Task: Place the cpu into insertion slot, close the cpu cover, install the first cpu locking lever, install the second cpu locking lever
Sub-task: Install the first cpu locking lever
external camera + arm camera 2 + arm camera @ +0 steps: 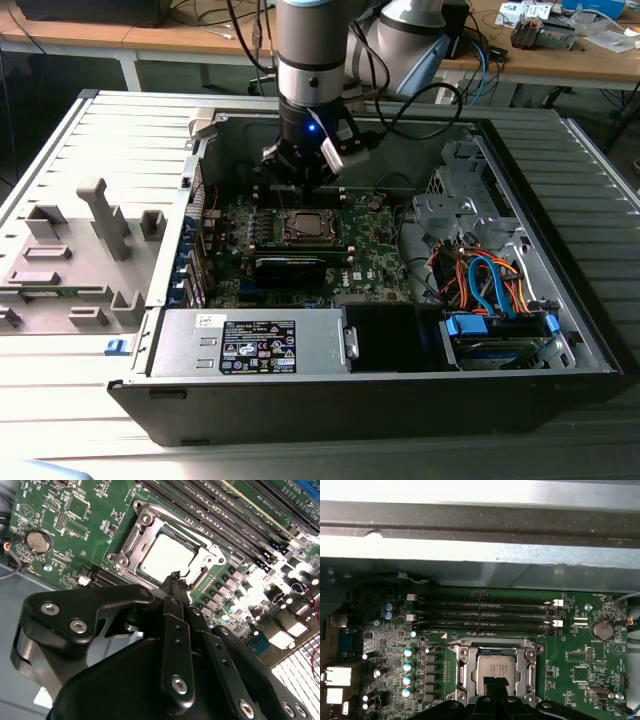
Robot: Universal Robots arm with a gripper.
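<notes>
CPU seated, cover down, gripper at the socket

The cpu (167, 555) lies in the slot (458, 668) with the cover (134, 542) flat around it; lever state I cannot tell. The gripper (176, 578), fingers together and empty, hovers at the cover's edge. RAM slots (480, 614) flank the socket, case wall (345, 128) close behind

The insertion slot (305, 227) is approached from above by the hand (300, 172), fingers closed together, and open room is left directly over it. Along one edge the way is bounded by the memory slots (482, 615) and, behind them, the case wall (480, 575). At the opposite edge more memory slots stand close — and toward the exterior view's right, bundled cables (487, 280) crowd the case.
</notes>
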